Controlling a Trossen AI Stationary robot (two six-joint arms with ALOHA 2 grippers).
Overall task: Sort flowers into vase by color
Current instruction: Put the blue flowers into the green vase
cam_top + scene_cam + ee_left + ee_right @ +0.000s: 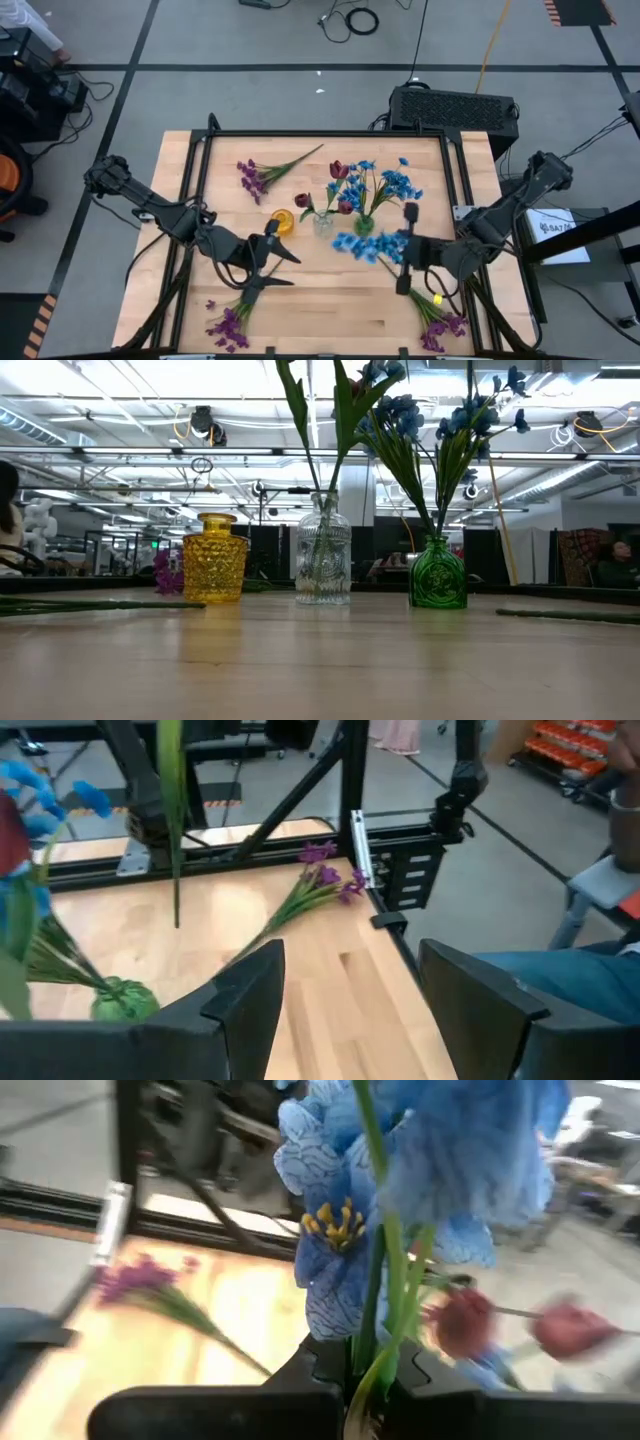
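My right gripper (392, 250) (365, 1385) is shut on a blue-flowered sprig (356, 245), just near-side of the green vase (364, 226). That vase holds blue flowers (390, 183). The clear vase (323, 223) holds dark red flowers (338, 172), and the yellow vase (283, 222) stands to its left. My left gripper (282, 270) (350, 1005) hangs open near the yellow vase and touches nothing. Purple sprigs lie flat on the table at the far left (256, 176), near left (228, 325) and near right (441, 326). My right gripper pinches the blue sprig's green stem (368, 1350) between its two fingers, just below the blossoms. The fingers come level from the table's right and point left. The blossoms (340, 1230) stick out beyond the fingertips. The sprig does not show in the low view, so it seems lifted clear.
A black frame (330, 133) borders the wooden table. The three vases (324, 550) stand in a row mid-table. Bare wood lies in front of them (330, 300). A black box (455, 105) sits beyond the far right corner.
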